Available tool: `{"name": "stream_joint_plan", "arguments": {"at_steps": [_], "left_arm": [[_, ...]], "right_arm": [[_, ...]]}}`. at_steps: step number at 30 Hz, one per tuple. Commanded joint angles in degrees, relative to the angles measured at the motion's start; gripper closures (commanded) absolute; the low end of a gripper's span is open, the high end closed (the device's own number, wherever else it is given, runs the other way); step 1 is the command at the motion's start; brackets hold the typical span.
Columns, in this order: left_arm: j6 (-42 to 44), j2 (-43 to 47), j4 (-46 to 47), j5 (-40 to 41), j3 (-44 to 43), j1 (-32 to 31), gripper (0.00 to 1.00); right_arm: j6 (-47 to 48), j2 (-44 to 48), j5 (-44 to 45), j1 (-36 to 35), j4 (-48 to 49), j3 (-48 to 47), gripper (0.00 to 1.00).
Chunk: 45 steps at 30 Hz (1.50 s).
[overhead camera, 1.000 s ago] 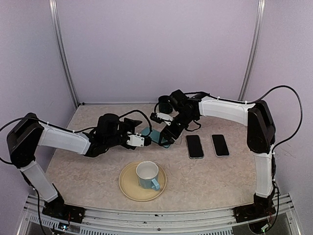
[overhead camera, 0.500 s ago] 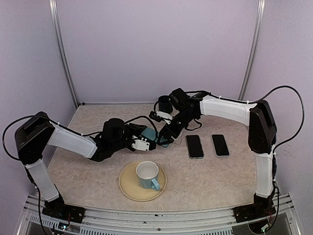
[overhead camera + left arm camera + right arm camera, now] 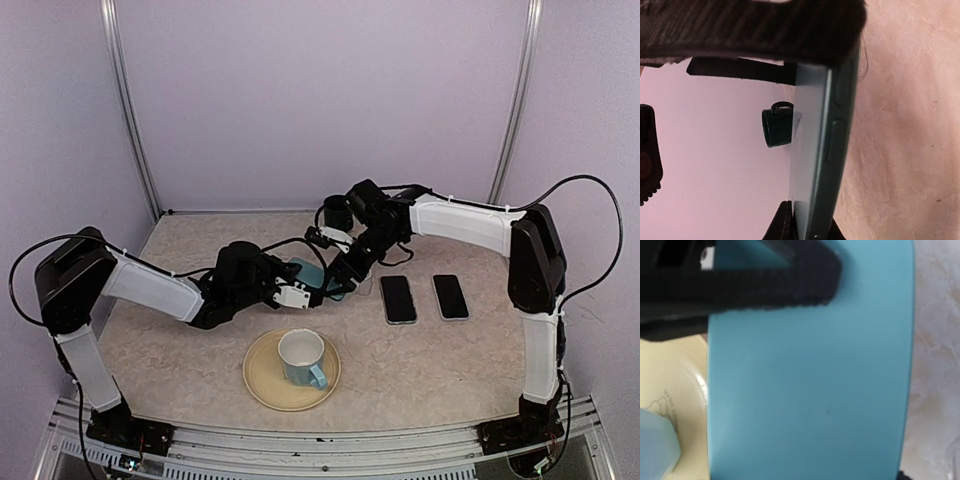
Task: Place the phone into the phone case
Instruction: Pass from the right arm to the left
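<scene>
On the table point(image 3: 170, 350), mid: both grippers meet at the teal phone, which is held off the surface and tilted.
Phone: teal; sits btwn the two arms, just behind the plate and left of the dark phones. Its flat back fills most of the R wrist view.
L gripper point(image 3: 310, 289): comes in low from the left and is closed onto the teal phone.
L wrist view: shows the teal phone edge-on w/ side-button bumps. The upper finger point(image 3: 765, 30) is the R gripper's, on the phone's edge. Both L fingers pinch the phone's two faces at the frame bottom.
R gripper point(image 3: 338, 272): reaches in from the back right, jaws set wide and clamped on the teal phone.
R wrist view: the L gripper's ribbed finger point(image 3: 770, 285) lies across the teal back. An R finger only just shows at the bottom right corner.
Inner phone point(image 3: 398, 298): dark, flat on the table, right of the teal phone and apart from it.
Outer phone point(image 3: 451, 296): dark, flat, parallel to the inner one w/ a gap btwn them. Neither gripper touches either dark phone.
Which phone goes in the case: can't tell.
Plate point(image 3: 262, 385): cream, round, toward the near edge in front of the teal phone; its rim shows under the phone in the R wrist view.
Cup point(image 3: 302, 355): pale blue, upright on the plate, handle toward the near right.
Mug point(image 3: 338, 214): black, upright at the back of the table, beside the R arm's wrist.
</scene>
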<state>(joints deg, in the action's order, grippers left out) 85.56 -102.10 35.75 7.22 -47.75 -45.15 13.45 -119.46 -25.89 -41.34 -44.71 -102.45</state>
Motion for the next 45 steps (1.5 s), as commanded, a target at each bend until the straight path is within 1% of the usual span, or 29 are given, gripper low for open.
{"name": "stream_joint_plan", "arguments": {"at_steps": [1,2,4,10,14,21,25,27,30,33,36,41,43,45], "left_arm": [[-0.3,-0.9,-0.6,0.4,-1.9,-0.7,0.9],[-0.3,-0.9,-1.1,0.4,-2.0,-0.8,0.95],[-0.3,-0.9,-1.8,0.4,-2.1,-0.9,0.99],[-0.6,-0.9,-2.7,0.4,-2.1,-1.3,1.0],[-1.2,-0.8,-2.9,0.2,-2.1,-1.3,1.0],[-7.7,0.0,-5.9,-0.1,-4.6,0.0,1.0],[-12.2,0.9,-7.2,-0.8,-5.1,0.8,1.0],[-14.4,1.5,-8.6,-0.9,-5.7,1.2,1.0],[-19.7,1.9,-13.8,-1.1,-8.4,1.9,1.0],[-25.8,2.6,-19.6,-3.9,-11.5,3.2,1.0],[-30.9,3.5,-22.2,-5.2,-13.6,4.2,1.0],[-38.9,3.3,-31.1,-6.3,-20.1,4.7,1.0],[-41.3,3.3,-36.3,-10.4,-23.2,5.0,1.0],[-44.2,3.6,-41.6,-16.9,-26.0,5.5,1.0]], "right_arm": [[0.8,2.4,-1.6,0.2,0.7,-0.5,0.35],[0.9,2.3,-1.5,0.2,0.7,-0.5,0.35],[1.0,2.3,-1.4,0.2,0.7,-0.6,0.35],[0.9,2.0,-1.1,0.3,0.7,-1.1,0.35],[0.8,2.2,-0.3,0.4,0.7,-2.1,0.31],[0.6,5.2,0.7,1.3,3.2,-1.7,0.11],[0.1,8.6,-0.1,2.3,6.3,0.9,0.02],[0.1,10.6,0.2,2.8,8.1,2.6,0.0],[0.0,13.4,1.2,3.9,10.8,5.7,0.0],[-0.5,17.3,1.3,5.2,15.5,10.6,0.0],[-1.0,21.3,2.2,6.0,20.8,15.1,0.0],[0.5,25.1,2.6,6.2,24.2,19.4,0.0],[1.3,26.4,2.2,6.2,25.3,20.7,0.0],[2.7,27.4,1.0,6.2,26.0,22.1,0.0]]}}
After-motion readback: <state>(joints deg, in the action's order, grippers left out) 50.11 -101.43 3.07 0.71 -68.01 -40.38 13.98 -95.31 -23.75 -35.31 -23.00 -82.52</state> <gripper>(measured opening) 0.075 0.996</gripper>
